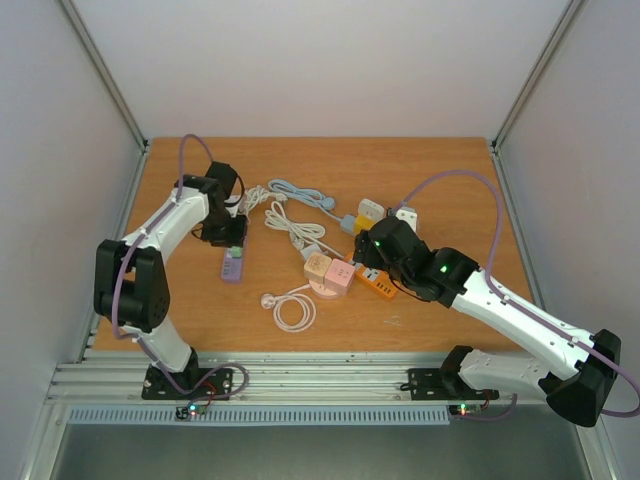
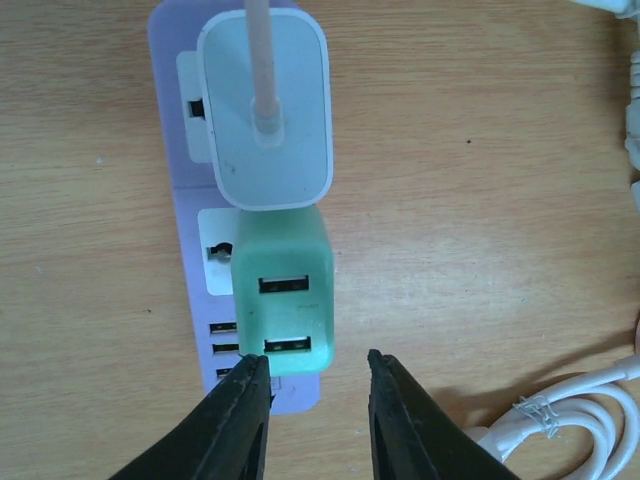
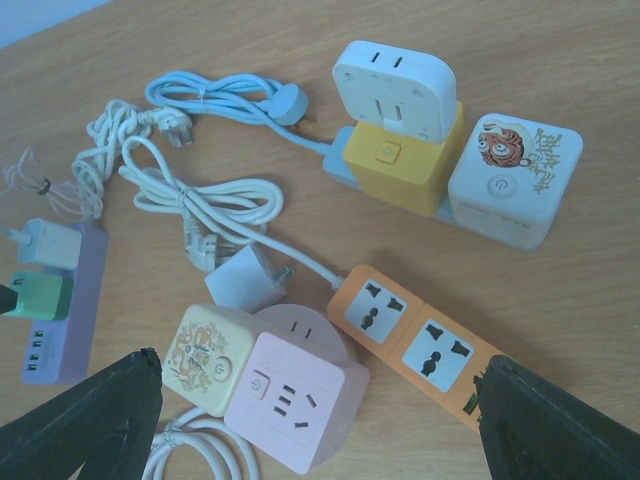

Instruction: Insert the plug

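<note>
A purple power strip lies on the wooden table, also in the top view. A white charger with a cable and a green USB charger are plugged into it side by side. My left gripper is open just above the near end of the green charger; its left fingertip is at that charger's corner and the right one stands apart. In the top view the left gripper is over the strip's far end. My right gripper is wide open and empty above a pink socket cube.
Near the right gripper lie an orange two-socket strip, a cream cube, a loose white plug adapter, a yellow cube with a white adapter, a white cartoon cube and blue and white cables. A white coiled cable lies near the front.
</note>
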`<state>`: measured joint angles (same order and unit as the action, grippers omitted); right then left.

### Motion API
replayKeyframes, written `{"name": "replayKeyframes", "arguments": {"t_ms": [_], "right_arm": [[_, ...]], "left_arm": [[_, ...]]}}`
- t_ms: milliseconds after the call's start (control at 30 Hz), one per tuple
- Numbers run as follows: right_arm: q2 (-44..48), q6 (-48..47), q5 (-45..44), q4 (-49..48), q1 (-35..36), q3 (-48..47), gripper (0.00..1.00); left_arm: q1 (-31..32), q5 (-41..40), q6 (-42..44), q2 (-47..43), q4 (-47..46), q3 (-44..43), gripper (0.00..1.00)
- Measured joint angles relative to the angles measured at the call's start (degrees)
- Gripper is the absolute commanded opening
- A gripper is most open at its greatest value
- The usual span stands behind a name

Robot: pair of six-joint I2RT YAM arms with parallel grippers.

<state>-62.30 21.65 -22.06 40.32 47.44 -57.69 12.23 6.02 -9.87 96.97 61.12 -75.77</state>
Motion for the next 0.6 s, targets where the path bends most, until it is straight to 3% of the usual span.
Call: {"name": "replayKeyframes", "arguments": {"t_ms": [233, 600], "right_arm": [[-0.76, 0.0, 0.09, 0.24, 0.0, 0.0, 0.86], [-1.11, 0.61, 0.04, 1.25, 0.0, 1.2, 0.84]], "left_arm": [[0.0, -1.07, -0.72, 1.01, -0.83, 0.26, 0.37], [0.04, -2.54, -1.25, 2.21, -1.11, 0.76, 0.19]]}}
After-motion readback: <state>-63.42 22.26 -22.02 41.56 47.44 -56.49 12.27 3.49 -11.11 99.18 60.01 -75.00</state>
